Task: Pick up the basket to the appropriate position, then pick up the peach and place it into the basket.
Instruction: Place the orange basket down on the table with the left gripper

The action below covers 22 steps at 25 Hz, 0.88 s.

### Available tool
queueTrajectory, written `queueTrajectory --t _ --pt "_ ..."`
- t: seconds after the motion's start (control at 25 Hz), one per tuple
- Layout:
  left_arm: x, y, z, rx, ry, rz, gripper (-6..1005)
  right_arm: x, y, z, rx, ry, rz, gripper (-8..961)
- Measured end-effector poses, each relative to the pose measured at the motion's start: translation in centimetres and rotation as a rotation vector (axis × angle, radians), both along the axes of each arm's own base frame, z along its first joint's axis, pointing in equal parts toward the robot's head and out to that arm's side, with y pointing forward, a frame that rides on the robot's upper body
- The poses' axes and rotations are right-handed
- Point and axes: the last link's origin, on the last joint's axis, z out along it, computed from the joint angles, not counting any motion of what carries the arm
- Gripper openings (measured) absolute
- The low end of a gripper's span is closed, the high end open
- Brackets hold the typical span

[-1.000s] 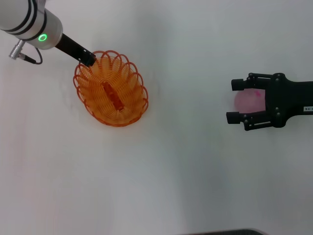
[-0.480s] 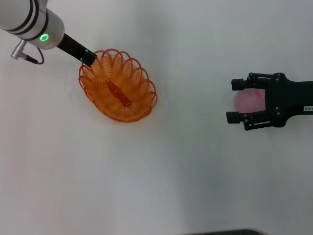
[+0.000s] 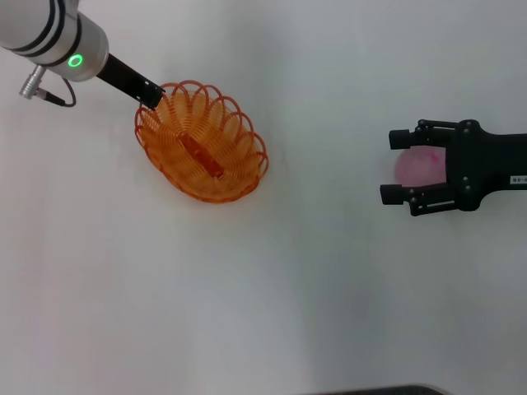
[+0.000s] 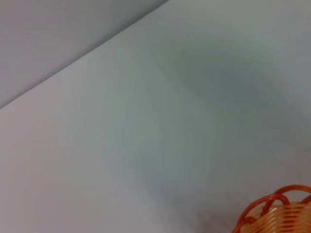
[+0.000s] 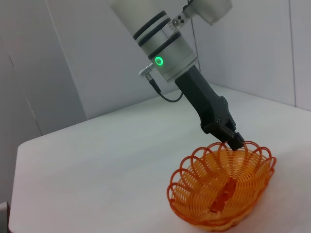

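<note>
The orange wire basket (image 3: 232, 134) sits at the upper left of the white table (image 3: 272, 296). My left gripper (image 3: 152, 97) is shut on the basket's far-left rim loops. The right wrist view shows that grip too, with the left gripper (image 5: 232, 138) pinching the rim of the basket (image 5: 194, 194). A corner of the basket (image 4: 277, 213) shows in the left wrist view. At the right, the pink peach (image 3: 414, 167) lies on the table beneath my right gripper (image 3: 395, 167), which is open. The fingers stand apart from the fruit.
The white table spreads out between the basket and the peach and toward the front edge. A dark edge (image 3: 370, 390) shows at the bottom of the head view. Pale walls (image 5: 73, 58) stand behind the table.
The left gripper has nudged the basket a short way to the right, most of it in the first half second. The right gripper and peach have stayed put.
</note>
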Motion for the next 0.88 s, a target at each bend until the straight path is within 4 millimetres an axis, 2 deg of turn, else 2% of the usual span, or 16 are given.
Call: queueTrajectory --t 0.88 --pt "-0.23 -0.06 0.3 -0.003 -0.008 0.015 44 -0.23 0.46 0.18 0.005 -0.006 0.008 911"
